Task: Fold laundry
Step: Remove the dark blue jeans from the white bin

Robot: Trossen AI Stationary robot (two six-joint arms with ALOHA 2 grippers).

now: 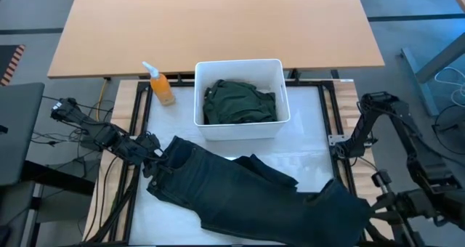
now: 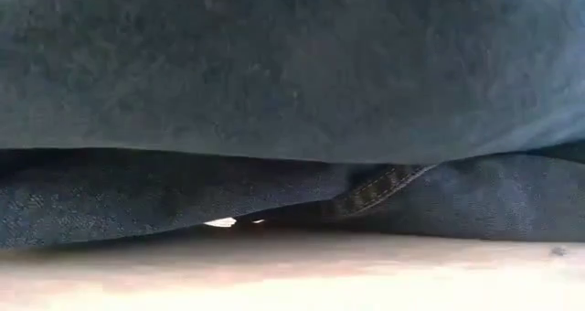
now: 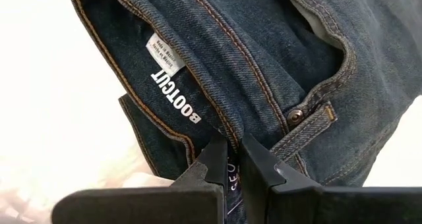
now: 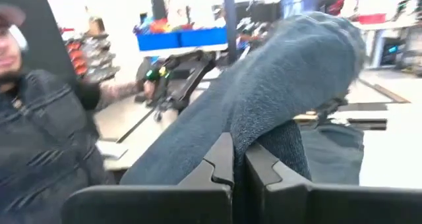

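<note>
From above: jeans (image 1: pixel 240 185) sprawled across the white table (image 1: pixel 309 142), left gripper (image 1: pixel 154 157) clamped on the waistband at the table's left edge, right gripper (image 1: pixel 378 205) pinching the leg end at the right edge, green garment (image 1: pixel 240 102) bunched in the bin (image 1: pixel 238 127), orange bottle (image 1: pixel 160 86) just beside it, wooden desk (image 1: pixel 218 25) beyond. Down low: denim filling nearly everything, only a strip of tabletop beneath. Left wrist: fingers (image 3: pixel 214 159) pressed together on the waistband below a "BOOTCUT" label (image 3: pixel 173 89); right wrist: fingers (image 4: pixel 223 157) closed on a raised fold of denim, blurred room behind with blue bins (image 4: pixel 178 38) and a person (image 4: pixel 39 112) cut off at the edge.
</note>
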